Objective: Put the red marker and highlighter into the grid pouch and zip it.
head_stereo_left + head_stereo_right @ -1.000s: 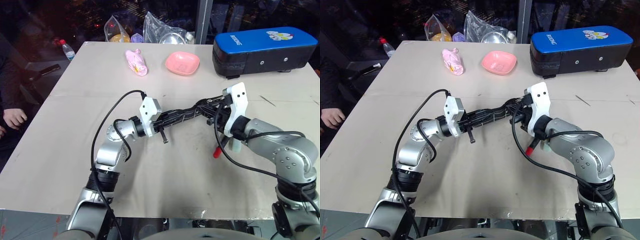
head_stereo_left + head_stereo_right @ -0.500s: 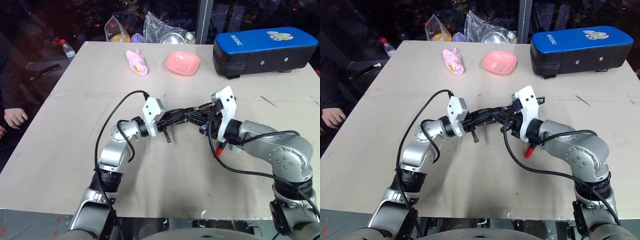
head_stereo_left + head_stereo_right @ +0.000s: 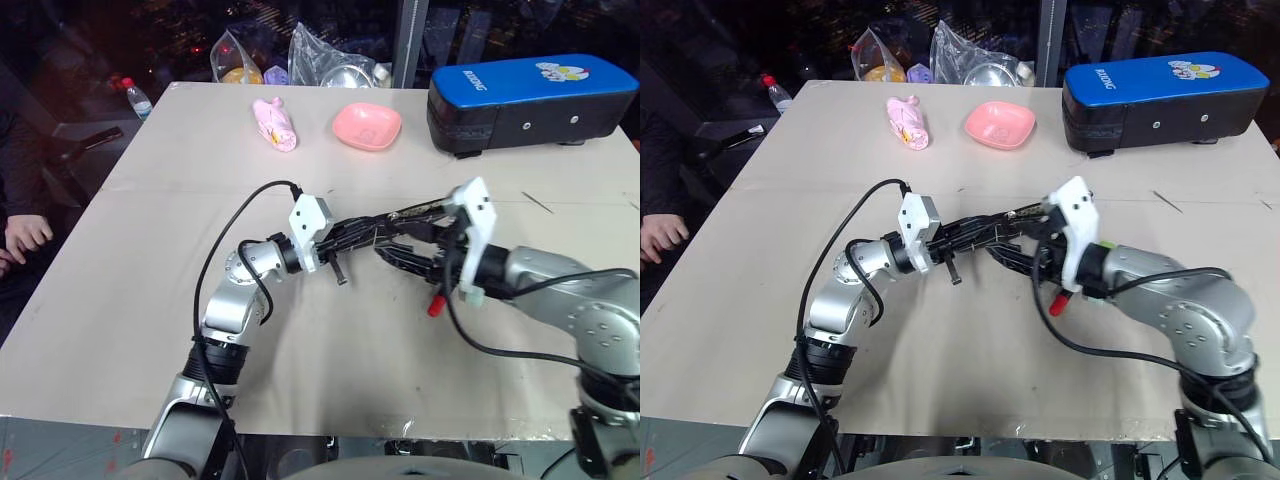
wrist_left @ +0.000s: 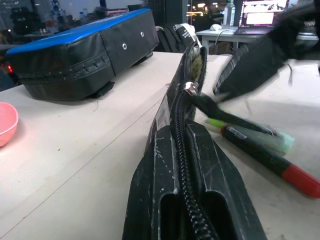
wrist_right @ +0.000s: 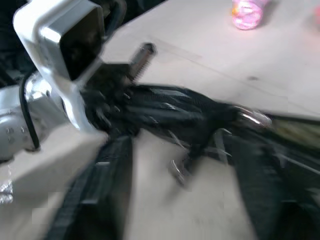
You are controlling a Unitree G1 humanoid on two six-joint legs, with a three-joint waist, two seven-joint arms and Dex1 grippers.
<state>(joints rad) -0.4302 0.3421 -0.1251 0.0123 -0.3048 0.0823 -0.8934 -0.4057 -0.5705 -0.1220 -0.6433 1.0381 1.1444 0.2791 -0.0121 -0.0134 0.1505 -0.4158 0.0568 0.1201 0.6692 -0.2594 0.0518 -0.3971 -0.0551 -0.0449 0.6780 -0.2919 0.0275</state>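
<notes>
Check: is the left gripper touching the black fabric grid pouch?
Touching. The left wrist view shows the left gripper shut on the black fabric grid pouch, fingers clamping its zipper edge.

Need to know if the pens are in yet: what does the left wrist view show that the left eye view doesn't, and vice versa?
Left wrist: the zipper slider on the grid pouch, and the highlighter lying on the table beside the red marker. Left eye: pink toy, bottle, a person's hand. Both: pouch in the shut left gripper, marker outside it, blue-black case.
</notes>
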